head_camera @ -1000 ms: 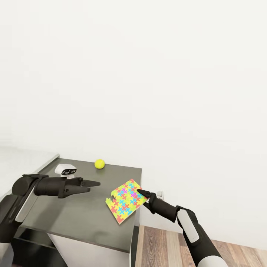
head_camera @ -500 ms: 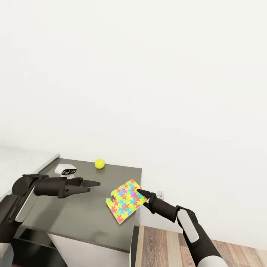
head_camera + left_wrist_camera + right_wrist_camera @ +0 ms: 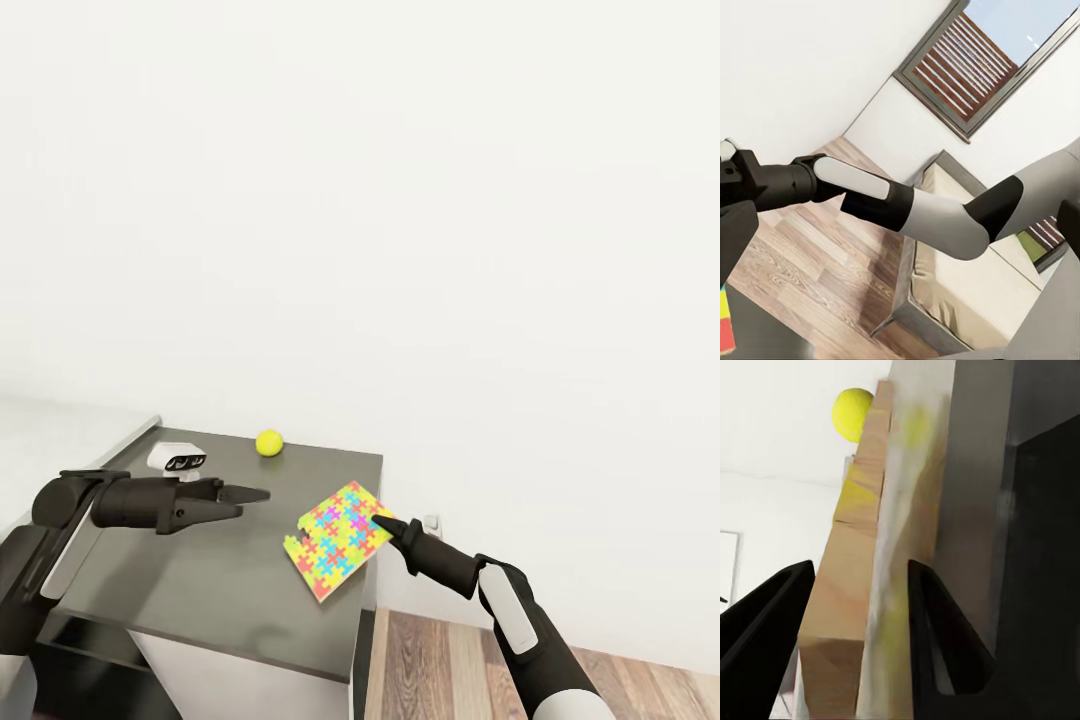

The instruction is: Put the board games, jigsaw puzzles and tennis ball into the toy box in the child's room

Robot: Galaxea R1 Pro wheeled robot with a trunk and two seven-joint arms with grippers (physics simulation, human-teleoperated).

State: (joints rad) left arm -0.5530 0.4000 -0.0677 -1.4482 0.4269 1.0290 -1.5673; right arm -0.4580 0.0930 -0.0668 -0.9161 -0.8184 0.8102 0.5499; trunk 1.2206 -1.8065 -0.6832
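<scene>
One jigsaw puzzle (image 3: 338,540) at the tabletop's (image 3: 200,590) four-o'clock edge: my right pincer (image 3: 384,522) straddles it, spread; I'd clench next. Left pincer (image 3: 254,495) hovers, slightly open.

You're looking at the dark grey table (image 3: 210,590), carrying the tennis ball (image 3: 268,442), a jigsaw puzzle (image 3: 336,540) overhanging its edge, and a small white gadget (image 3: 177,459).
</scene>
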